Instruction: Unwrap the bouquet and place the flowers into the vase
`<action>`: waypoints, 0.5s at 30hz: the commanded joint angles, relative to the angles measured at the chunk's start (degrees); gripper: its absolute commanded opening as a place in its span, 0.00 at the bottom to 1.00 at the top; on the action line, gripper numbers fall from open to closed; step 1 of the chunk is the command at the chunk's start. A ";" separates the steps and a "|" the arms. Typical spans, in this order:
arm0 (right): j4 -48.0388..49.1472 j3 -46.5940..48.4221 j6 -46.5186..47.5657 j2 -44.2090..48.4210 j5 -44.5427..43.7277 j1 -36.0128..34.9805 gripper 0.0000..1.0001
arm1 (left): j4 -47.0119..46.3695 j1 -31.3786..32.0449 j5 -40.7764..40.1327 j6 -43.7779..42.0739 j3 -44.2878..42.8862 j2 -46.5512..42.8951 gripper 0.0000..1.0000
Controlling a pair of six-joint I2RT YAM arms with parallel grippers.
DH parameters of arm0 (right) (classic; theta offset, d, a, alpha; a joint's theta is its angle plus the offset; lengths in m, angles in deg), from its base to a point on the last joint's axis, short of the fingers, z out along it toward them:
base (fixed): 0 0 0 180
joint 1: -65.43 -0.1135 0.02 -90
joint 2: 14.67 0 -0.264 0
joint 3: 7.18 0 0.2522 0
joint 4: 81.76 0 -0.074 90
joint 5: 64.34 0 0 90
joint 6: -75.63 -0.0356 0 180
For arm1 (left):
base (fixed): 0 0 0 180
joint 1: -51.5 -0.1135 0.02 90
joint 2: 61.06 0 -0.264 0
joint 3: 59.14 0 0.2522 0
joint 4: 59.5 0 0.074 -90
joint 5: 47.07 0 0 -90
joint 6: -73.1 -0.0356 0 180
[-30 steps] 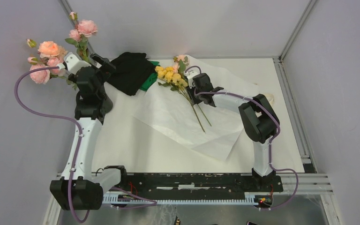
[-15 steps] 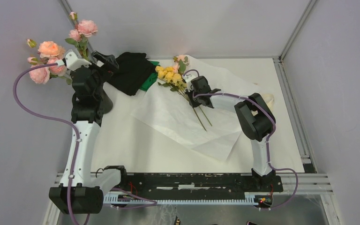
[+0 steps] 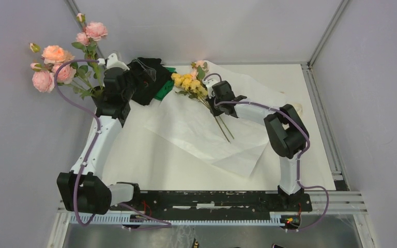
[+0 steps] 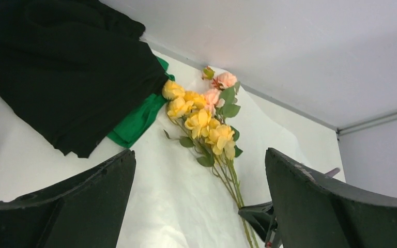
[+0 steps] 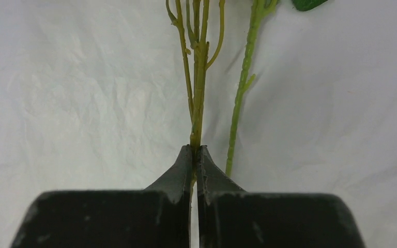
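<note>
On the white paper sheet (image 3: 186,135), with the right gripper (image 5: 195,153) pinched fully shut on the yellow roses' stem (image 5: 199,77), lift slowly and straight, leaving the loose neighbouring stem (image 5: 240,88) behind; carry leftward toward the standing pink roses (image 3: 57,67), past the left gripper (image 4: 199,160), spread wide, empty.

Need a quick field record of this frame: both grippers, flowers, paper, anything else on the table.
left gripper: open, empty, pointed toward the yellow roses
right gripper: shut on a stem of the yellow roses
free stem: beside the gripped one, outside the fingers
yellow roses: lying on the paper, heads toward the back
paper: spread open on the table
cloth heap: black and green, at the back, next to the rose heads
pink roses: upright at back left, beside the left arm
</note>
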 commanded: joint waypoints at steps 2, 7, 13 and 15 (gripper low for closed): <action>1.00 1.32 0.32 9.91 -0.69 -0.25 0.00 | -5.05 2.89 4.21 1.83 1.96 0.63 1.00; 1.18 0.07 0.27 15.35 -0.69 -0.20 0.00 | -7.78 4.37 7.13 2.05 2.72 3.18 1.00; 2.72 -2.20 0.40 22.70 -3.31 -0.26 0.00 | -18.02 6.22 16.38 6.50 6.49 5.39 1.00; 3.73 -2.76 0.32 24.95 -3.44 -0.20 0.00 | -24.38 6.69 21.69 10.27 8.43 6.35 0.97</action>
